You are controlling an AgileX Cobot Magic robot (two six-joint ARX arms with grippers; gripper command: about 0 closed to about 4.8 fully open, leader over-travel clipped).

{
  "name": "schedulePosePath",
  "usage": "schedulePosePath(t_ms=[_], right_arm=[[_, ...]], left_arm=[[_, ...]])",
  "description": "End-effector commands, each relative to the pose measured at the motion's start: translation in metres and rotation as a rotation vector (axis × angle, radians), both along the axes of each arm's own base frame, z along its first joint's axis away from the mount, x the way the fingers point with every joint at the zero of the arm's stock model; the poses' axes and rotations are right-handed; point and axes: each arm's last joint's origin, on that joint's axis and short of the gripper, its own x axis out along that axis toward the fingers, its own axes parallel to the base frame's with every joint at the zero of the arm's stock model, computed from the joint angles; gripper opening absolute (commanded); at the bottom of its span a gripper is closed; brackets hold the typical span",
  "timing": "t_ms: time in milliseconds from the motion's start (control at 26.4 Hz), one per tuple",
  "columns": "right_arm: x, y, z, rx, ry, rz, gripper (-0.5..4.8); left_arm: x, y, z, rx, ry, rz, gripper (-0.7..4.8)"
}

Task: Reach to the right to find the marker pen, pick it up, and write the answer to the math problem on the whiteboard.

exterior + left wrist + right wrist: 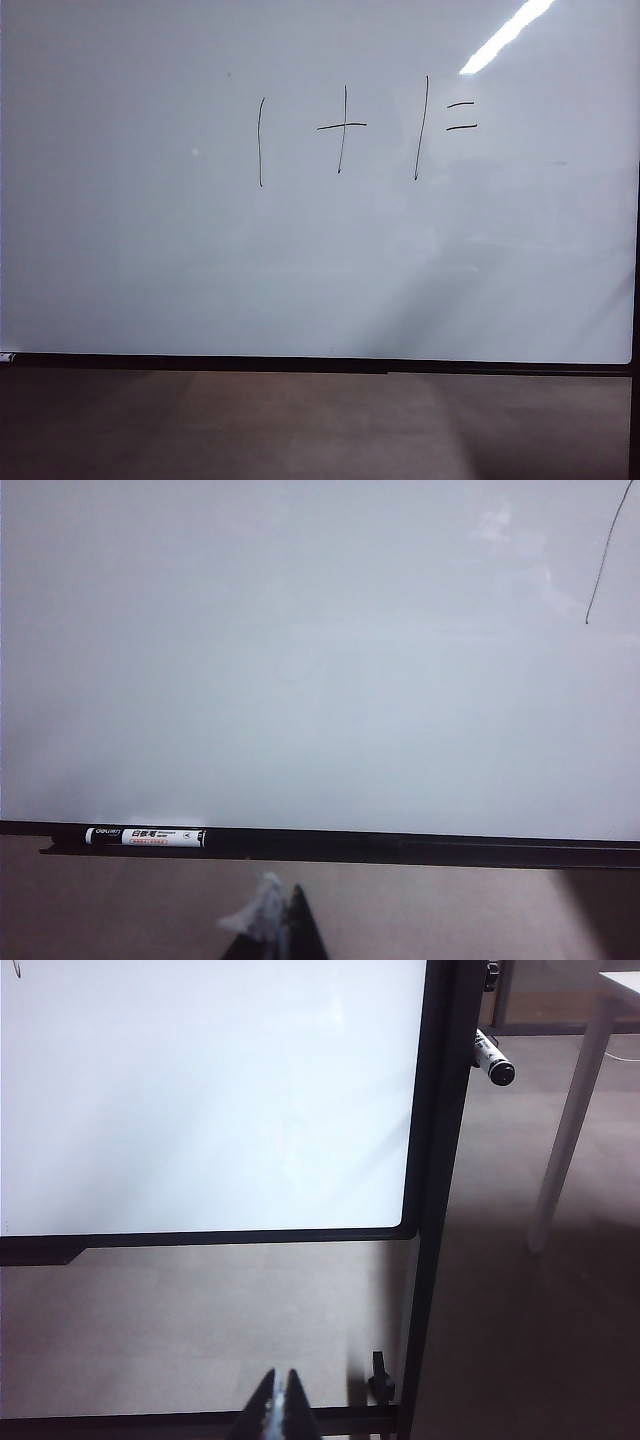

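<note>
left gripper (285, 920): low before the whiteboard (150, 250), state unclear | right gripper (282, 1405): clenched, empty | marker pen (492, 1060): right of board frame, far from gripper | likely light, stiff, smooth; take barrel at middle | math problem (345, 130) unanswered

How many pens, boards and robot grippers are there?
Marker pens: 2, ledge pen, marker pen at right frame
Whiteboard: 1
Grippers: 2, left gripper and right gripper, low before the board
Total: 5
</note>
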Motion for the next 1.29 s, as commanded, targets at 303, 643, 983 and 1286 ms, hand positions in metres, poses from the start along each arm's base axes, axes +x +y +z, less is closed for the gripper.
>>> schedulePosePath(t_ms=[303,643,983,1286], right_arm=[[0.0,0.0,-0.001,0.001,-0.006,0.0,-0.01],[0.0,0.0,-0.001,0.001,-0.006,0.0,-0.01],[0.0,0.0,-0.001,0.001,-0.006,-0.002,-0.01],[0.0,0.0,-0.001,-0.001,-0.006,-0.006,-0.01]], left_arm=[[0.0,0.0,0.003,0.008,-0.014,-0.003,-0.04],[0.048,-0.049,0.12,0.008,-0.026,-0.388,-0.05],[0.124,-0.198,0.156,0.036,0.078,-0.832,-0.04],[0.109,-0.265,0.128,0.068,0.139,-1.058,-0.05]])
